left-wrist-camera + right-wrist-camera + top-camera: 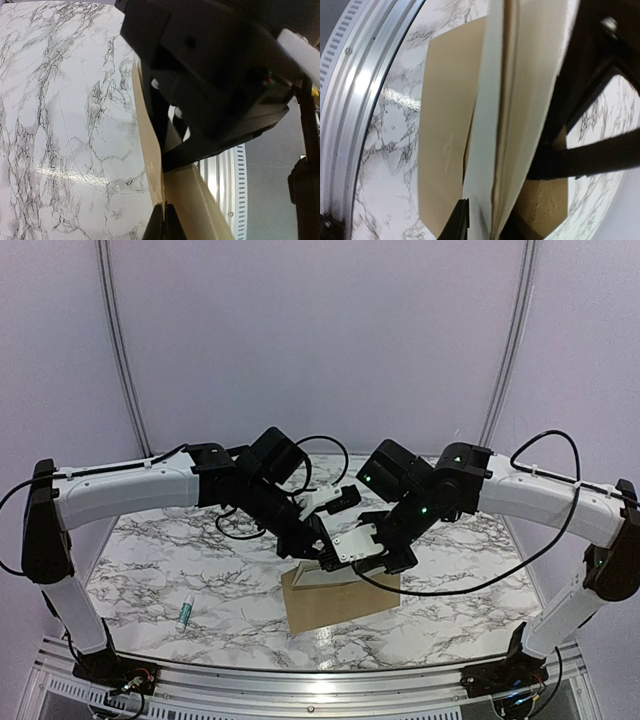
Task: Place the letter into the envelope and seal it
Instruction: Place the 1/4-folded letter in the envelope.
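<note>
Nearest the front rail, a small white glue stick (186, 613) with a greenish end lies on the grey-veined marble table (150, 550). Just beyond it, at mid-table, the flat tan-brown kraft paper envelope (340, 602) rests on the marble with its flap lifted. The left gripper (162, 225) is pinched tight on the letter's edge. The right gripper (372, 562) meets it above the envelope, jaws narrow, with the folded cream-white paper letter (520, 100) standing upright between them. Whether they truly clamp it I cannot tell from this angle.
</note>
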Controlling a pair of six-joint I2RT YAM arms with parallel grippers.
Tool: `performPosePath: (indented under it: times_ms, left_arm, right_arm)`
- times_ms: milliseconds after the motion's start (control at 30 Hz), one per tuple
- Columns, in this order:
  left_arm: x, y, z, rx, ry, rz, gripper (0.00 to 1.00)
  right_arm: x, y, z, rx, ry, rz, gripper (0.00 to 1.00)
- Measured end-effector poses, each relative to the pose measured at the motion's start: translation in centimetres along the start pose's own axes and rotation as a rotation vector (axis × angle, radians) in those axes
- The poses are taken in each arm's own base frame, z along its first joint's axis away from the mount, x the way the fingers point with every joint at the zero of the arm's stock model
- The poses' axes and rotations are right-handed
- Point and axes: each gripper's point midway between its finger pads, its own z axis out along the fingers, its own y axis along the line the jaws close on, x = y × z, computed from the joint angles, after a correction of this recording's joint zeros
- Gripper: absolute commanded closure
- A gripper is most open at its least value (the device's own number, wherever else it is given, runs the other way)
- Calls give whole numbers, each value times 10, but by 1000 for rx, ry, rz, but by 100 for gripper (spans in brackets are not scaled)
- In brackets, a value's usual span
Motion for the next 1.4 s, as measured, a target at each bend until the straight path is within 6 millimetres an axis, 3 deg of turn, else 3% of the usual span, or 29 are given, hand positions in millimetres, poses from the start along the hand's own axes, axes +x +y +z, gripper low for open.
performPosePath:
  times_ms: [133,300,667,1400]
  left_arm:
    - [0,2,-1,-4,-1,-3,100]
    - [0,4,-2,-6,-3,-5,100]
    - [1,4,-2,-5,0,-4,100]
    - [3,5,0,-6,6,-18,100]
  right_arm:
    - [-4,1,-1,-7,-22,18,74]
    - [-7,2,-4,-6,-38,34,77]
    - [-19,-4,-4,7,-99,107,100]
    - [-10,-5,17,-2,-52,153,100]
